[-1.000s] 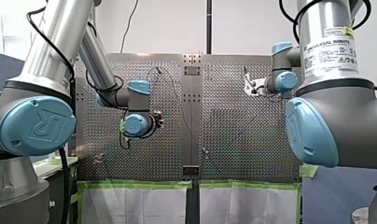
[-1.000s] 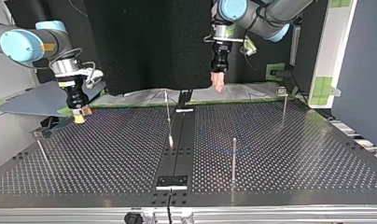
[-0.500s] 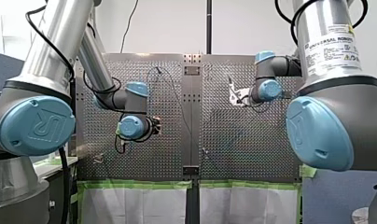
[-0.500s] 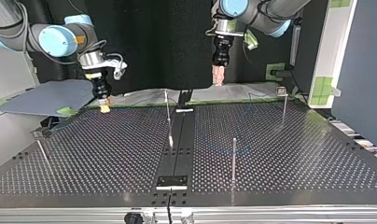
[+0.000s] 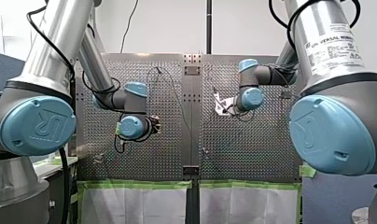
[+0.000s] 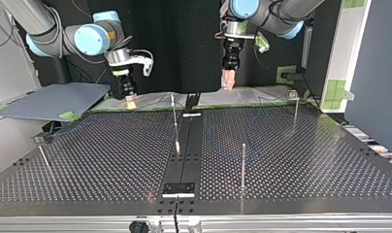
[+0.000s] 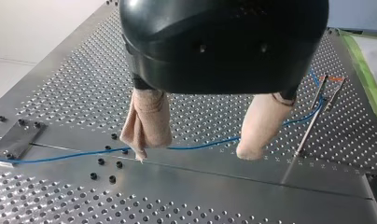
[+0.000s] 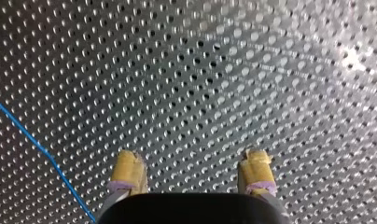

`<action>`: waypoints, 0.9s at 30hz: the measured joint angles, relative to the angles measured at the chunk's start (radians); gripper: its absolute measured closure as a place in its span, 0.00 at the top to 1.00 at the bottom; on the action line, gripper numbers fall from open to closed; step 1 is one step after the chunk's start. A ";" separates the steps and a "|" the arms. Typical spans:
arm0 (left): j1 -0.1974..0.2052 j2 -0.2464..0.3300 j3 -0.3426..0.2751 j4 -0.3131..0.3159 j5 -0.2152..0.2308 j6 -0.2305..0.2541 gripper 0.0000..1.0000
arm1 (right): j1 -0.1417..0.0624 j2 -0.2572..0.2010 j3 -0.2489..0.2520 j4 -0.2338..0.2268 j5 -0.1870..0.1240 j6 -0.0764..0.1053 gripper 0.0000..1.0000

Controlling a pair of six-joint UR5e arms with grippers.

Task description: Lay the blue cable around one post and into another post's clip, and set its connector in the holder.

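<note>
1. My left pincer is hanging above the perforated bench in a released state. Its two beige-padded fingers are standing well apart and are grasping nothing.
2. The blue cable is lying flat on the bench and is passing beneath the gap between those fingers.
3. On one side the cable is running toward a flat metal plate. On the other side it is running close past a thin metal post. Whether it is going around that post or only lying beside it cannot be told.
4. My right pincer is also released. Its yellow pads are standing apart over bare perforated bench, with nothing between them.
5. In the right wrist view the cable is running across the bench off to one side of the pincer, clear of the nearer pad.
6. In the top view both pincers are pointing downward near the bench's far edge. My right one is at the view's left and my left one is near the middle, and neither is touching the bench.
</note>
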 joint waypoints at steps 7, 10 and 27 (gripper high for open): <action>0.007 0.000 0.000 0.003 0.001 -0.003 1.00 | 0.069 0.007 0.025 -0.032 0.069 0.002 1.00; 0.011 0.000 0.000 0.003 0.001 -0.004 1.00 | 0.100 0.009 0.049 -0.061 0.100 0.006 1.00; 0.031 0.000 0.000 -0.005 0.005 -0.007 1.00 | 0.276 0.117 0.080 -0.236 0.253 0.024 1.00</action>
